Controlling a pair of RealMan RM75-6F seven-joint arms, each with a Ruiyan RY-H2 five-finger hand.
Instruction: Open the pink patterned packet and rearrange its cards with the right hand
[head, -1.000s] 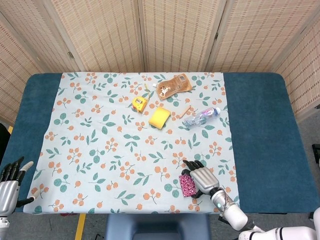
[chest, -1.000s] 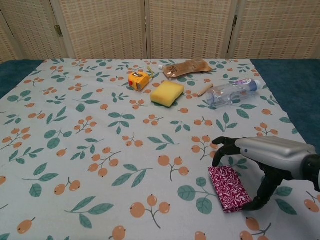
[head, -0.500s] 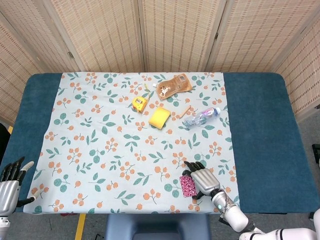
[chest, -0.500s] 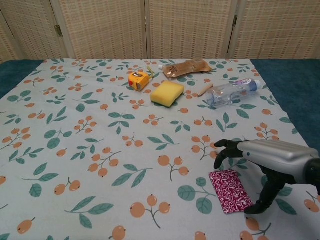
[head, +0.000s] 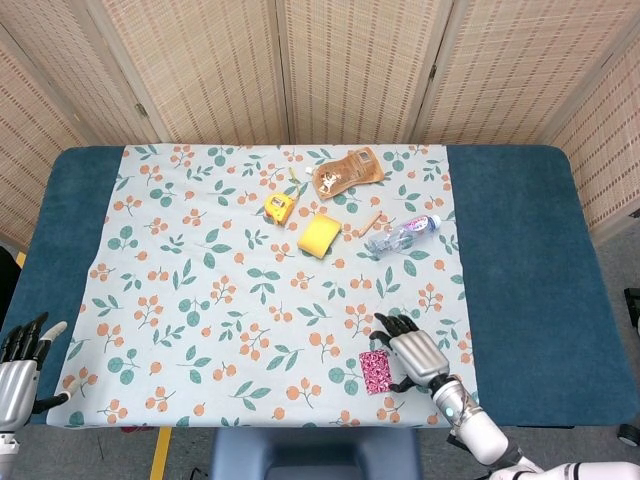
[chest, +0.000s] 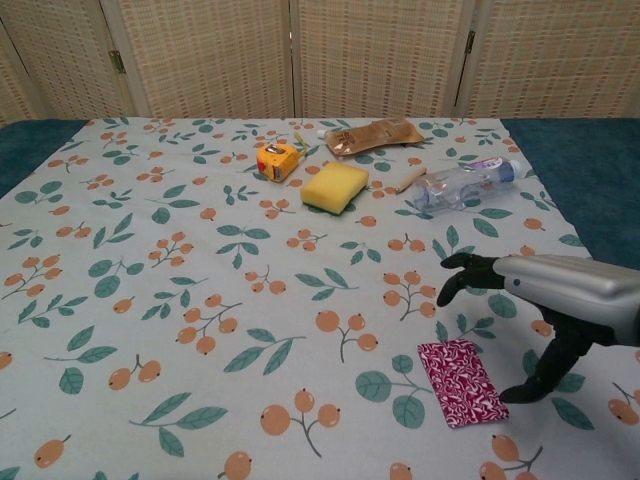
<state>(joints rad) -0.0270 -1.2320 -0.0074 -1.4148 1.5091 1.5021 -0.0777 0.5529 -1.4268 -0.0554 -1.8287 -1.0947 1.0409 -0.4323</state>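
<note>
At the table's near-left corner the left hand (head: 22, 372) idles, fingers spread, grasping nothing, partly cut off by the frame edge. Across the flowered cloth (head: 200, 290), far side, sit a tape measure (head: 280, 206), a yellow sponge (head: 319, 236), a brown pouch (head: 348, 172) and a water bottle (head: 402, 234). Front right, the patterned purple pouch (chest: 460, 380) lies flat on the cloth, free of any grip. The right hand (chest: 545, 305) hovers just beside it, fingers released. Looks like the pouch is set down; whether it gets picked up again, hard to judge.
</note>
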